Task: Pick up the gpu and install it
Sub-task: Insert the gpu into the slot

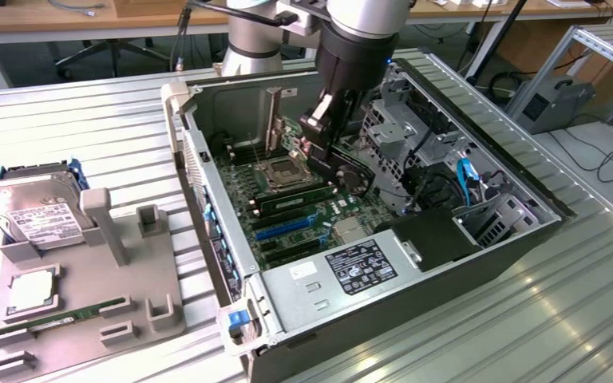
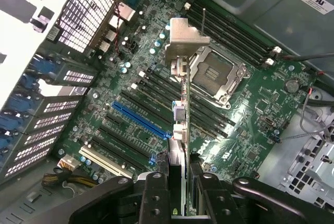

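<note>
ribbed metal table (image 1: pixel 93 120), wooden desk (image 1: pixel 29 20) behind, dark floor (image 1: pixel 41 60), loose cables (image 1: pixel 608 163)

The arm (image 1: pixel 354 32) reaches straight down into the open computer case (image 1: pixel 191 152), gripper (image 2: pixel 180 179) low over its middle, fingers (image 2: pixel 156 192) closed on the graphics card (image 2: pixel 179 104)

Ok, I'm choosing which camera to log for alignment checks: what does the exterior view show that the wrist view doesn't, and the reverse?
Exterior view: the hard drive and RAM stick on the grey fixture. Wrist view: the gpu seen edge-on, its metal bracket at the far end, and the coin cell. Shared: the gripper shut on the gpu, above the motherboard with its CPU socket.
</note>
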